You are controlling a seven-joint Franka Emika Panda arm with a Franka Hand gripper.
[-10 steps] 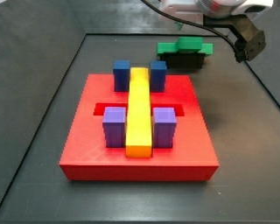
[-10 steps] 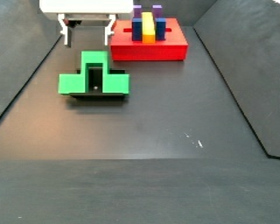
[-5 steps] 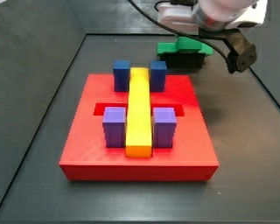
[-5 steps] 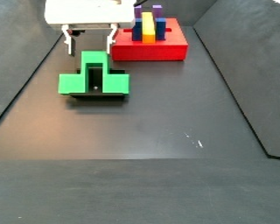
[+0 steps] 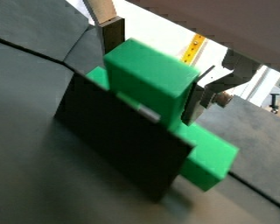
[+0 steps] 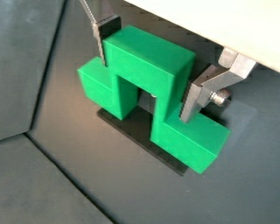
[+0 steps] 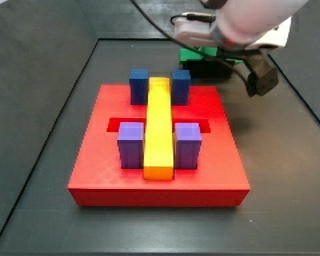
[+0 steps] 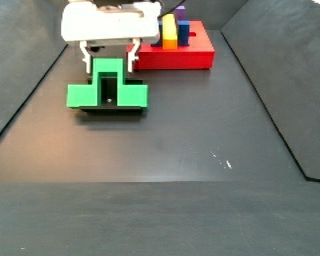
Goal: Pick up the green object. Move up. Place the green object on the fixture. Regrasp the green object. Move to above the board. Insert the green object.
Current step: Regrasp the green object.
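Observation:
The green object (image 8: pixel 108 86) rests on the dark fixture (image 8: pixel 109 110), with a raised middle block and lower wings. It shows in both wrist views (image 5: pixel 149 80) (image 6: pixel 149 61), and partly behind the arm in a side view (image 7: pixel 200 55). My gripper (image 8: pixel 108 60) is down over it, open, with one finger on each side of the raised block (image 6: pixel 150 74) (image 5: pixel 154 72). The silver fingers (image 6: pixel 194 98) stand close beside the block's sides. The fixture shows as a dark plate (image 5: pixel 119 144) under the green object.
The red board (image 7: pixel 156 182) lies on the dark floor and carries a yellow bar (image 7: pixel 159 130), two blue blocks (image 7: pixel 140 80) and two purple blocks (image 7: pixel 131 142). It is also in a side view (image 8: pixel 176 58), beyond the fixture. Dark walls bound the floor.
My gripper has come down from above the green object until its fingers straddle the raised block. The green object and the board have not moved.

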